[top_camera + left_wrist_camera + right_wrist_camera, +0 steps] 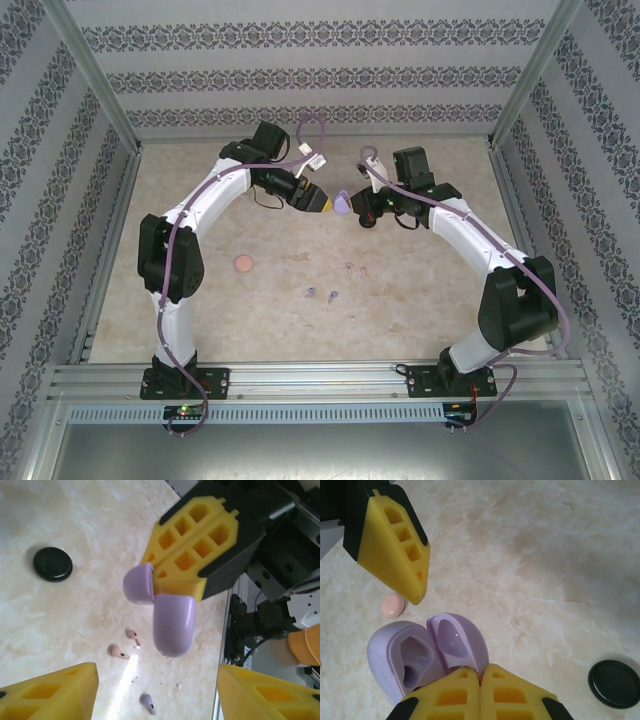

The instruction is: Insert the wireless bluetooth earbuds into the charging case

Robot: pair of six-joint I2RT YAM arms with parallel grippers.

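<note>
Right gripper [480, 674] — fingers pressed together on the edge of the open purple charging case [422, 655], which is held above the table [545, 555]. Left gripper [326, 204] — fingers spread, just beside the case. Pink earbuds [355, 268] and purple earbuds [322, 294] lie on the table, near each other.

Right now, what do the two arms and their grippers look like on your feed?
Both the left arm and right arm have white links with black joints and black bases. A lilac cable runs along each. The left gripper and right gripper carry yellow wedge-shaped fingers with square cut-out cells, on black mounts.
</note>
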